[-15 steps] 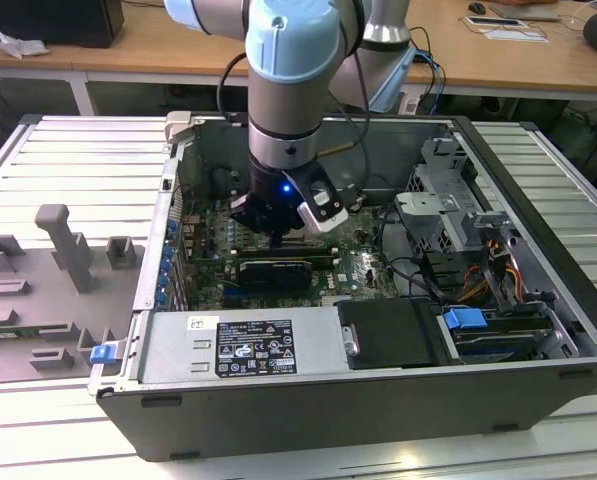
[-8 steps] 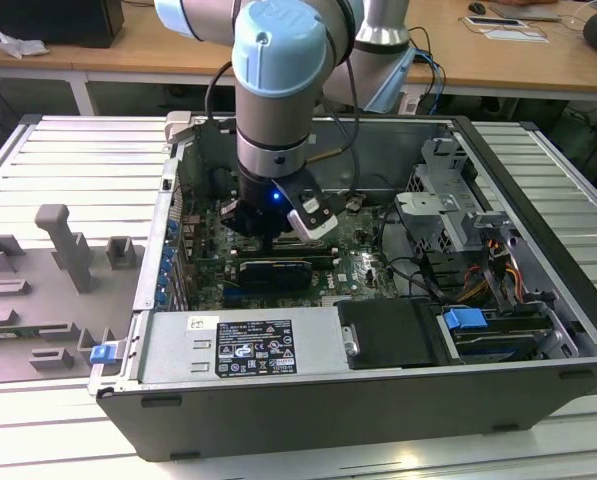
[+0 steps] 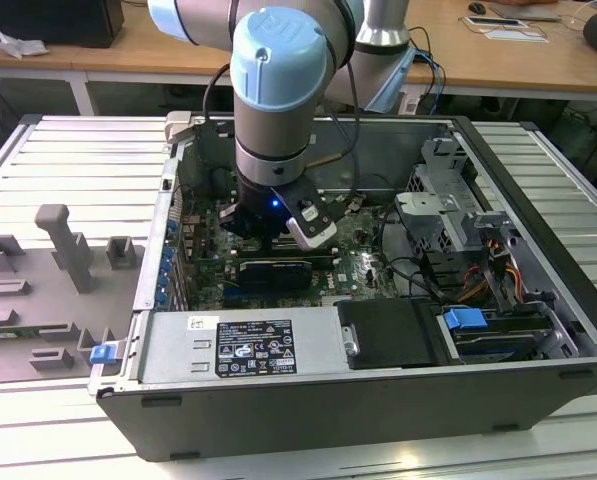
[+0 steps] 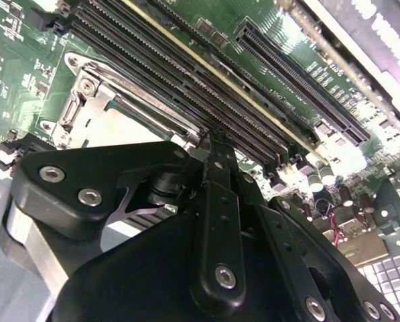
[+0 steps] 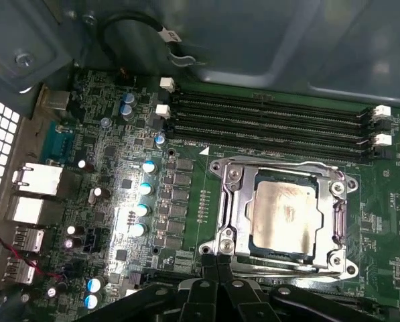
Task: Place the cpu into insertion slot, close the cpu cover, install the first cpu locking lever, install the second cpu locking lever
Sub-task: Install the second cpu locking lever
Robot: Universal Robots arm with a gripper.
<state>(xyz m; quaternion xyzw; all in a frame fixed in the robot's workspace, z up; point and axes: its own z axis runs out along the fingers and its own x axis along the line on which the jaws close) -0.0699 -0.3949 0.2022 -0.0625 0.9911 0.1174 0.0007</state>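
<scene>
**Gripper down in case, fingers together at socket edge**

The arm (image 3: pixel 278 90) is posed vertically, wrist pointed straight down into the open computer case (image 3: pixel 378 400). The gripper (image 5: pixel 218 268) is seen with fingers pressed together, nothing pinched, tips just beside the near rim of the insertion slot (image 5: pixel 226 235). The cpu (image 5: pixel 285 216) is seated in the slot, silvery face up, just ahead of the fingertips. The cpu cover (image 5: pixel 334 201) is laid flat around it. The memory slots (image 5: pixel 267 124) are seen beyond the socket.
</scene>
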